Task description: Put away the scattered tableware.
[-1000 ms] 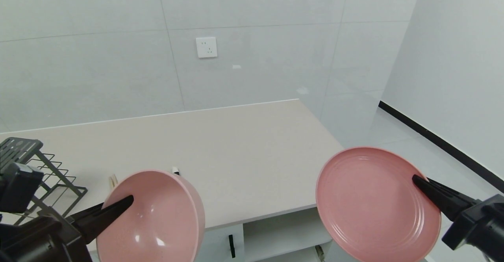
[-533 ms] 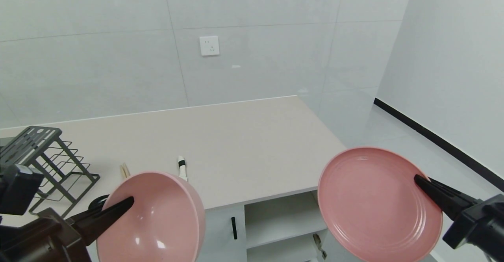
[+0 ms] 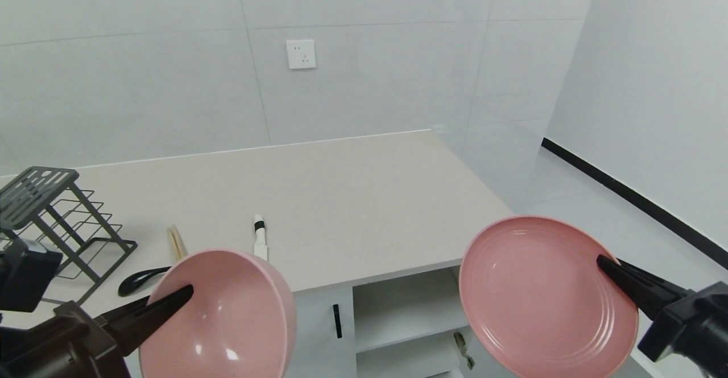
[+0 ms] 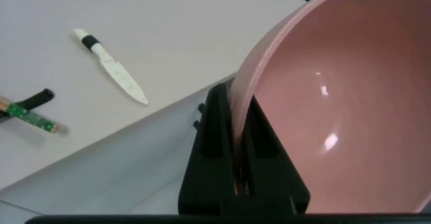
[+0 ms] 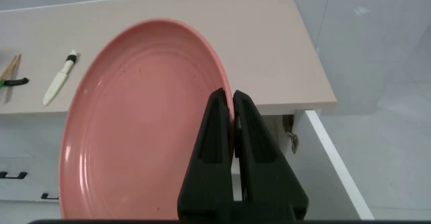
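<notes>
The left end effector (image 3: 183,294) grips the pink bowl (image 3: 233,321) by its rim at the surface's (image 3: 352,196) front edge. The right end effector (image 3: 603,262) grips the pink plate (image 3: 534,293) off the front-right corner.

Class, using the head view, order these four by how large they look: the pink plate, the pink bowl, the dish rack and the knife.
1. pink plate
2. pink bowl and dish rack: these look about alike, so they are left unranked. The bowl and plate are held nearer the camera, which enlarges them.
3. knife, clearly the smallest.
</notes>
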